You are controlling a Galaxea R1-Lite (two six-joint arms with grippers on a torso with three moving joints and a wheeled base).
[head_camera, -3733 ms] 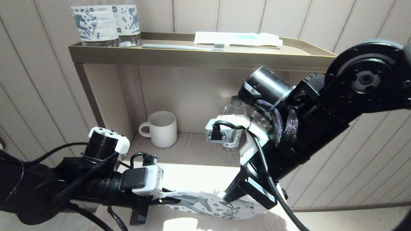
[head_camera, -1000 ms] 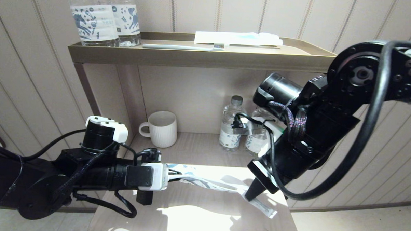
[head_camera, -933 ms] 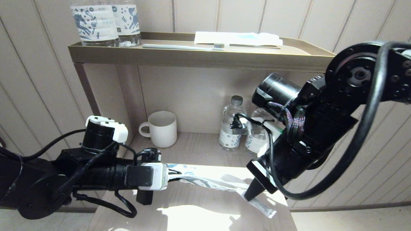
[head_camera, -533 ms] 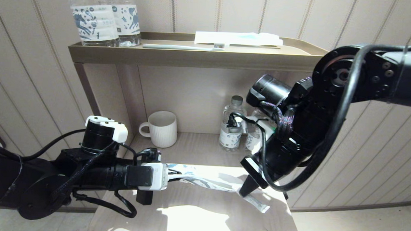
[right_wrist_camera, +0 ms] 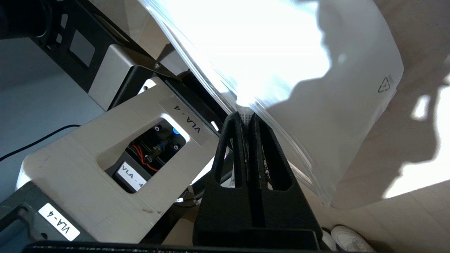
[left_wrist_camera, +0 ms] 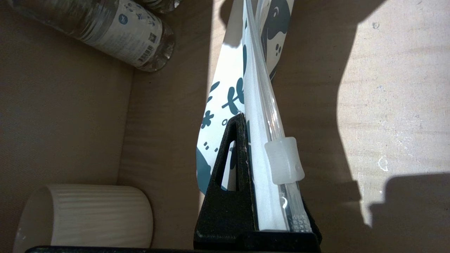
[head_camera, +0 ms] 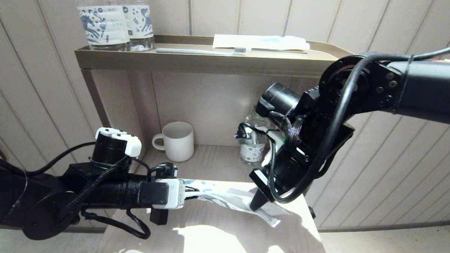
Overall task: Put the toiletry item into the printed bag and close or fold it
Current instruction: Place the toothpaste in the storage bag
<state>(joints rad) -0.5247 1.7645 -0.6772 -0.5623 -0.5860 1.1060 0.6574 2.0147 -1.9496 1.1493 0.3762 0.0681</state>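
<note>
Head view, right gripper point(head_camera: 254, 207) shifted left along printed bag point(head_camera: 230, 200)

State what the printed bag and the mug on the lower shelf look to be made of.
Printed bag: thin flexible plastic film, white and glossy, with a clear ribbed zip track and translucent slider. Mug: likely ceramic, matte cream, its wall vertically ribbed.

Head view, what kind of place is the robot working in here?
Probably a hotel room's amenity nook. A tray shelf holds labelled water bottles, a toothbrush and a wrapped packet; below stands a white mug by another bottle, against striped wall panelling.
</note>
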